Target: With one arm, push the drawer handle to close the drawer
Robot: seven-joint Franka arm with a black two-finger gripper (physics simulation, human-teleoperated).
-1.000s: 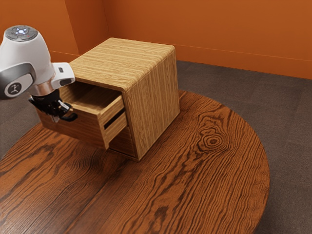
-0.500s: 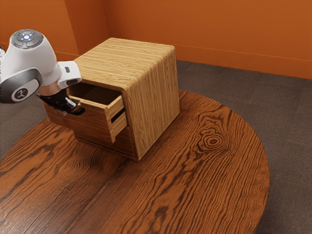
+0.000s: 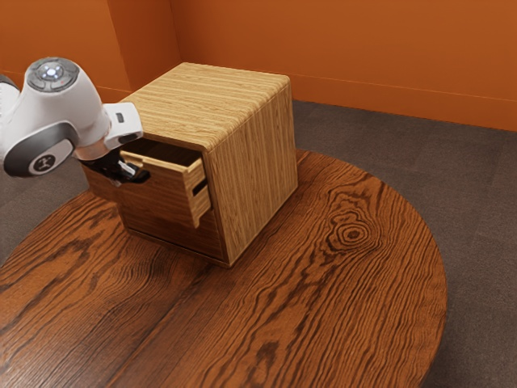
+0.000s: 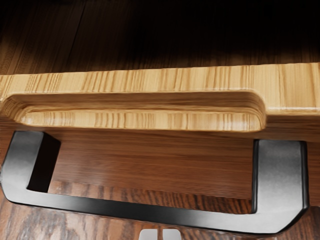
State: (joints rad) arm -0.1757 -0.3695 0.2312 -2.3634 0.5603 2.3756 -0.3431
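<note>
As the play ran from the exterior view's left, in came the white arm, leaning down from the upper left toward the front of the cabinet. At its end was the black gripper, and it was narrow, folks, its two pale fingertips side by side with just a thin slit between them! Right there beside them ran the black handle, a long bar on two posts; whether they touched it, I could not tell. Next along, the upper drawer stood partly out of the cabinet, its light rim grooved above the handle and its dark inside showing behind. Below it, the cabinet's lower front sat back beneath the overhang. Then came the cabinet itself, striped wood, upright on the round brown table, whose bold grain swirled out to the right. Beyond the table's edge lay the grey floor, with the orange wall behind.
</note>
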